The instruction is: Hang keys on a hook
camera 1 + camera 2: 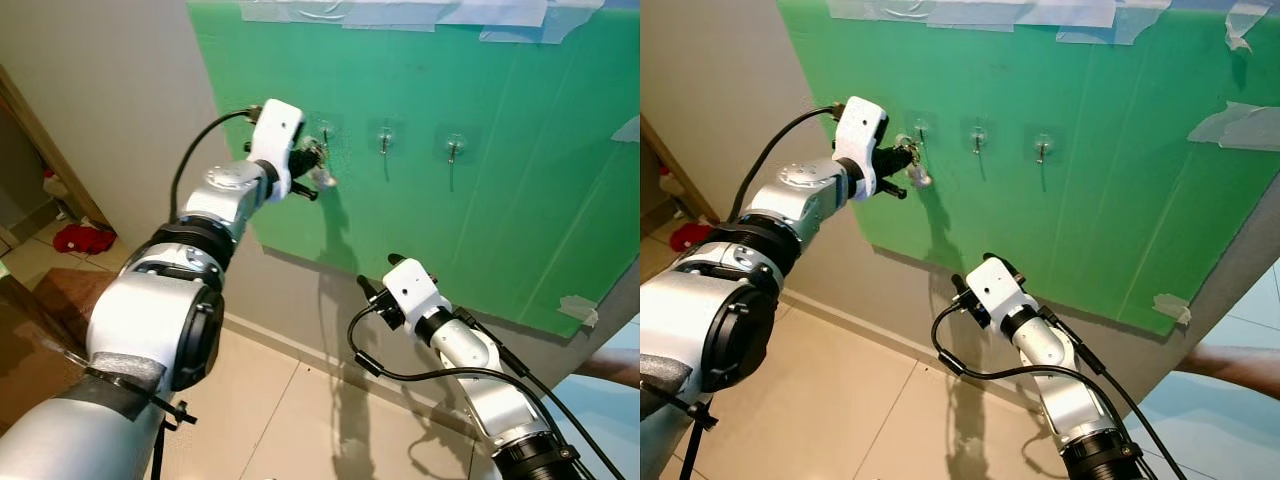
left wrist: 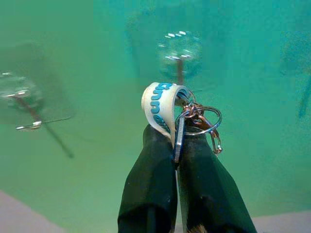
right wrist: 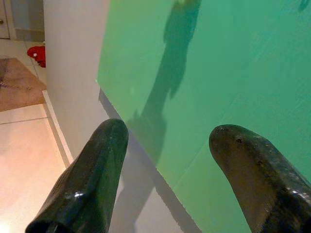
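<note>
My left gripper (image 2: 176, 145) is raised to the green wall sheet (image 1: 480, 180) and is shut on the keys (image 2: 194, 121), a bunch of rings with a white and blue strap (image 2: 159, 104). The keys (image 1: 318, 165) sit just below and against the second clear hook (image 2: 179, 51) from the left. Two more hooks (image 1: 385, 138) (image 1: 455, 146) are stuck on the sheet to its right. My right gripper (image 3: 165, 141) hangs lower, near the sheet's bottom edge, open and holding nothing.
The green sheet is taped to a grey wall above a tiled floor (image 1: 290, 410). A red object (image 1: 83, 238) lies on the floor at far left, next to a brown mat (image 3: 19, 85). A person's arm (image 1: 1230, 360) reaches in at the right edge.
</note>
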Tool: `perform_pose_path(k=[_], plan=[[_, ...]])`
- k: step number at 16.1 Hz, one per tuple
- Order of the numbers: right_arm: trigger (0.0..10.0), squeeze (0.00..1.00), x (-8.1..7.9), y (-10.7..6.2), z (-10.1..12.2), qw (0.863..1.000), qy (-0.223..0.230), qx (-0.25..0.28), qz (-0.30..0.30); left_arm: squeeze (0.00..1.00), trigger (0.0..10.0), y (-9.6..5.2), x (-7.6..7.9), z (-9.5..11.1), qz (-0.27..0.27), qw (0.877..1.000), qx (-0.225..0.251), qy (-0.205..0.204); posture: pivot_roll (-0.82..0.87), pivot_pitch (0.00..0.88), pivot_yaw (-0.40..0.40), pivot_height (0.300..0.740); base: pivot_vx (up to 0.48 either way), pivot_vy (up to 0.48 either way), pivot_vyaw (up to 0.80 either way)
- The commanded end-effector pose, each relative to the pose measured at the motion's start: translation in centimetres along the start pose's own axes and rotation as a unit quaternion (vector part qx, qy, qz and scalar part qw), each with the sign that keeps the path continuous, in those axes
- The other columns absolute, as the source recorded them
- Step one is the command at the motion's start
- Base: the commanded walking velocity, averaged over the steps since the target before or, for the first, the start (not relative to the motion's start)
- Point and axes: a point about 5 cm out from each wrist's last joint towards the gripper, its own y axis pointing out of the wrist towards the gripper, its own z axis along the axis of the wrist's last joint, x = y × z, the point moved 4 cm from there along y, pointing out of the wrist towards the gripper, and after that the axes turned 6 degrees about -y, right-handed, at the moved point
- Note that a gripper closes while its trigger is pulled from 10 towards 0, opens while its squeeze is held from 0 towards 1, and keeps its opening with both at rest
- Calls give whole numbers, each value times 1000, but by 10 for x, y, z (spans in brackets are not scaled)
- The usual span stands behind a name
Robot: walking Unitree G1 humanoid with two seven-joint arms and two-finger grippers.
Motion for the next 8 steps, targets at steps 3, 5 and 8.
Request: perform_pose_path(k=[3, 5, 8], plan=[[10000, 0, 0, -1, 4, 1000, -4, 2, 2, 0, 0, -5, -13, 6, 23, 1000, 4, -13, -181, 0, 136, 740, 0, 0, 0], [10000, 0, 0, -1, 4, 1000, -4, 1, 0, 0, 0, -4, -12, 3, 22, 1000, -5, 6, -184, 0, 139, 740, 0, 0, 0], [10000, 0, -1, -1, 5, 1000, 1, 3, -3, 0, 0, 1, 3, -5, -4, 999, -21, 42, -185, 0, 142, 740, 0, 0, 0]])
